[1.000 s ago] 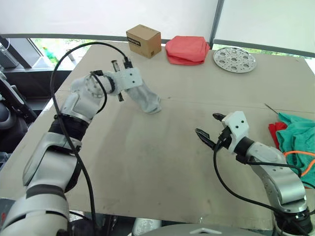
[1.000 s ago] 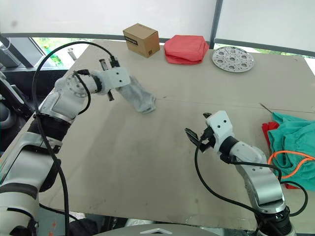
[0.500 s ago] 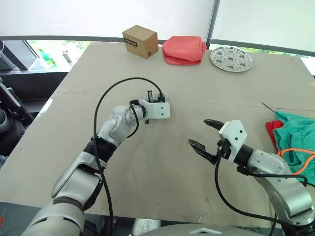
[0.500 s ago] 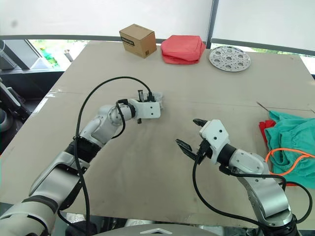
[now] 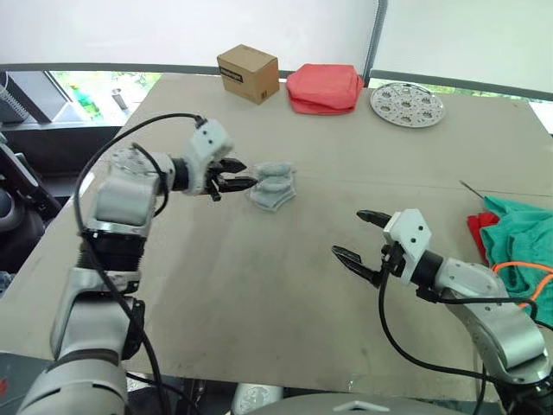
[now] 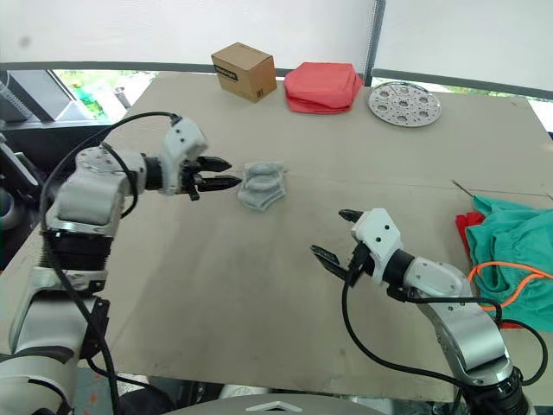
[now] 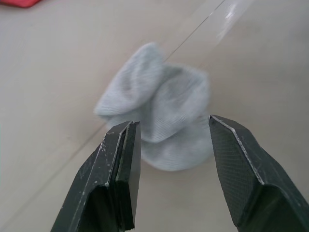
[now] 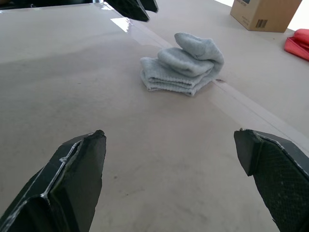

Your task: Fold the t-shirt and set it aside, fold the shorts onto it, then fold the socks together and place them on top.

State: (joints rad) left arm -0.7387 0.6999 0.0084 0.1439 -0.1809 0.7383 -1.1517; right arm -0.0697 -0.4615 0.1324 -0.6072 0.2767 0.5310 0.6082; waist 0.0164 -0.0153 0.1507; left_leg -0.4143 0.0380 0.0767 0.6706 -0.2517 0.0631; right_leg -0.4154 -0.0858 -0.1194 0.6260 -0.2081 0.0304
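Socks [image 5: 271,185], soft grey knit bundle

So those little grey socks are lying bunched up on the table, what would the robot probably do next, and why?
Probably the left tool, part open and facing the socks, reaches in and closes on the bundle. The socks already lie folded together on the table, apart from the part-open left tool, while the shorts sit over the t-shirt at the robot's right, the pile they belong on.
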